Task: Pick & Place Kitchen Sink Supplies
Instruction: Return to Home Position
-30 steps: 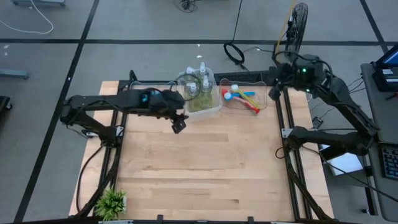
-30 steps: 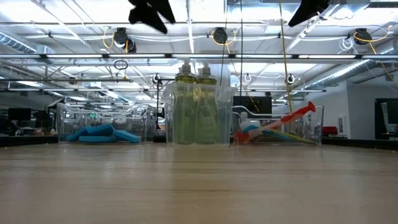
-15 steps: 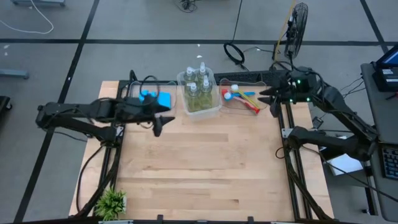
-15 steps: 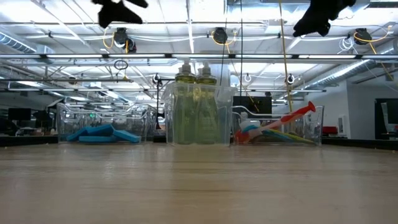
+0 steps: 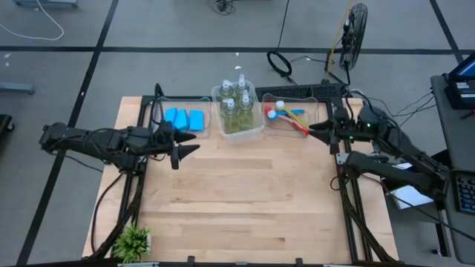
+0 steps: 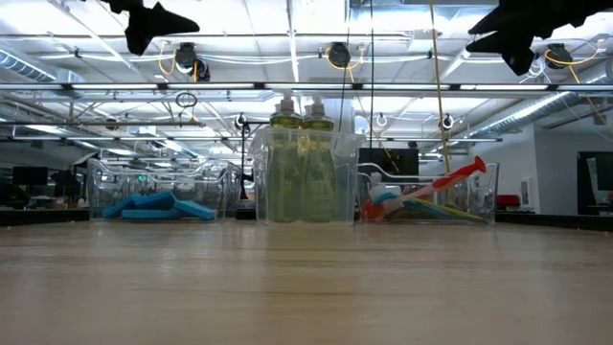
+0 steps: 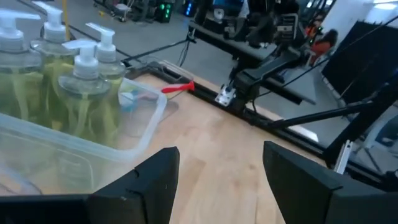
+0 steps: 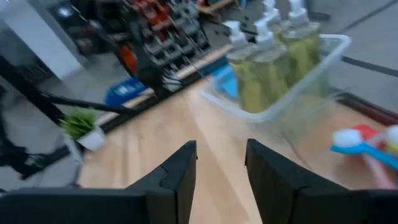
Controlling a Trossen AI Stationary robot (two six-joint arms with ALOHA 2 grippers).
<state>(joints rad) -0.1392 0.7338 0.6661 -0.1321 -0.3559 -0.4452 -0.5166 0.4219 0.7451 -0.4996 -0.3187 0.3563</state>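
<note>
Kitchen sink supplies are all sorted into three clear bins lined up along the far edge of the wooden table [image 5: 237,200], so nothing of the task lies loose on the open boards. Blue sponges [image 5: 184,119] lie flat in the left bin [image 6: 101,187], the pump bottles [image 5: 236,107] stand upright together in the middle bin [image 6: 257,144], and the brushes [image 5: 289,115] rest at a slant in the right bin [image 6: 490,192], with the red brush [image 6: 450,179] propped highest, its handle up on the rim. I cannot make out a dark grey brush among them. The left gripper [image 5: 185,153] hangs high above the table's left part, near the sponge bin, its fingers spread with nothing between them. The right gripper [image 5: 318,128] hovers high just beside the brush bin, its fingers likewise apart and empty. Both sit well above the bins, which suits arms that have nothing left to carry and are clearing the workspace for their rest pose. The small potted plant [image 5: 133,241] stands alone at the near left corner, well apart from everything else.
</note>
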